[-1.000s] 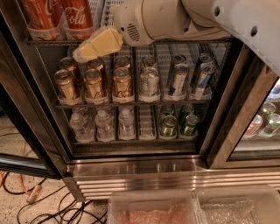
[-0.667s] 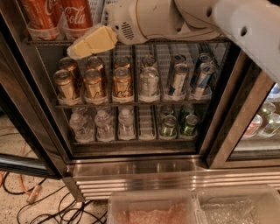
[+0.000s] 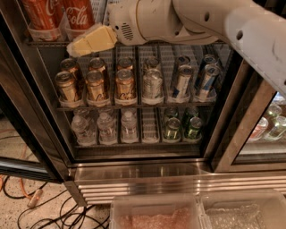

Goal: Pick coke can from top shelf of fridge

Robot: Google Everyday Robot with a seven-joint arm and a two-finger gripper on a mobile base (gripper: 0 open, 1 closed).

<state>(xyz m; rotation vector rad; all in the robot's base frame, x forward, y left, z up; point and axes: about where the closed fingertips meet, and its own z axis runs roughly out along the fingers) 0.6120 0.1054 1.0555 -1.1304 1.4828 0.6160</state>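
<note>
Two red coke cans stand side by side at the left of the top shelf (image 3: 147,44) of the fridge (image 3: 134,154), one (image 3: 41,13) at the far left and one (image 3: 79,15) to its right, each in a clear front holder. My gripper (image 3: 78,47) with its cream fingers reaches in from the upper right on the white arm (image 3: 178,20). Its tip lies just below and in front of the right coke can, at the shelf edge. It holds nothing that I can see.
The middle shelf holds several gold-brown cans (image 3: 96,85), a silver can (image 3: 152,85) and blue-and-silver cans (image 3: 205,80). The lower shelf holds water bottles (image 3: 107,127) and green cans (image 3: 172,127). The open door (image 3: 22,112) stands at left. Cables (image 3: 27,201) lie on the floor.
The arm and gripper have moved left and slightly up, bringing the fingertips closer under the right coke can.
</note>
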